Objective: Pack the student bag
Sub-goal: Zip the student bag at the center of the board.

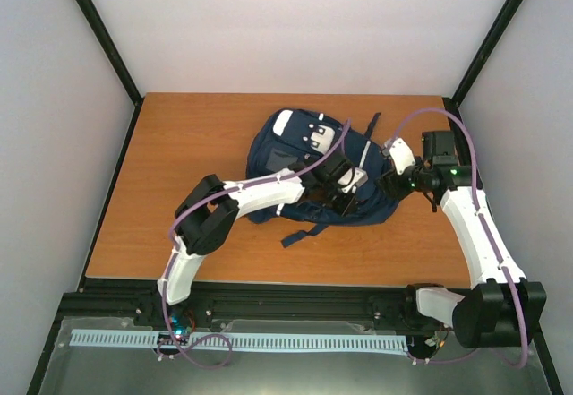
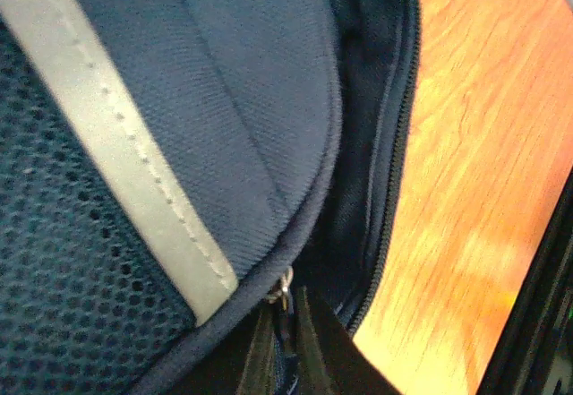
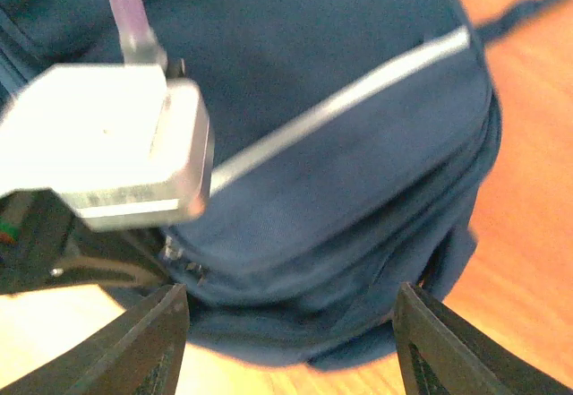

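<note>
The student bag (image 1: pixel 300 158) is a navy backpack with thin white stripes, lying flat mid-table. My left gripper (image 1: pixel 345 187) reaches over its right part. In the left wrist view the left gripper (image 2: pixel 286 346) is shut on a small metal zipper pull (image 2: pixel 285 289) at the seam beside a white stripe (image 2: pixel 116 144). My right gripper (image 1: pixel 398 173) hovers at the bag's right end. In the right wrist view the right gripper (image 3: pixel 291 346) is wide open and empty, its fingers (image 3: pixel 152 341) spread across the bag's edge (image 3: pixel 358 171). The left gripper's white body (image 3: pixel 107 144) shows close by.
The wooden table (image 1: pixel 179 144) is ringed by grey walls with black frame posts. A dark strap (image 1: pixel 304 232) trails from the bag toward the near edge. Another strap (image 1: pixel 372 126) lies behind it. A purple cable loops over each arm.
</note>
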